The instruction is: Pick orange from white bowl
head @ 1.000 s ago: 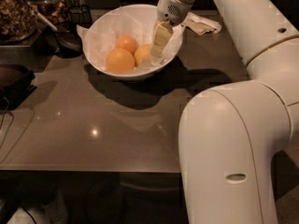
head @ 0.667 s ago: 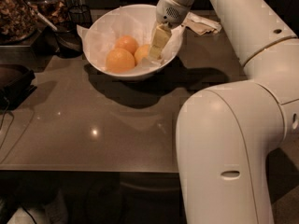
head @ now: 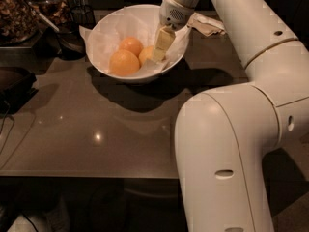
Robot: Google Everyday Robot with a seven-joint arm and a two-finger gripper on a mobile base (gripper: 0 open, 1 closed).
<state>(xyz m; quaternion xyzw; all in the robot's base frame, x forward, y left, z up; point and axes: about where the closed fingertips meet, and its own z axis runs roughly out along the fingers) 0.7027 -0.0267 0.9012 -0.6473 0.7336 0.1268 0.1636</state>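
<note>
The white bowl (head: 104, 35), lined with crinkled white paper, stands at the back of the dark table. Three oranges lie in it. The paler yellow-orange orange (head: 146, 55) is at the right, partly hidden by my gripper. A larger deep-orange fruit (head: 124, 63) lies in front and a smaller reddish one (head: 131, 45) behind. My gripper (head: 160, 50) points down inside the bowl's right side, right against the pale orange.
A crumpled napkin (head: 207, 24) lies right of the bowl. Dark containers and a tray of brown items (head: 19, 13) stand at the back left, and a black object (head: 14, 83) sits at the left edge. My white arm (head: 231, 129) fills the right foreground.
My gripper has edged slightly left and lower in the bowl, closer to the pale orange. The oranges and the bowl have not moved.
</note>
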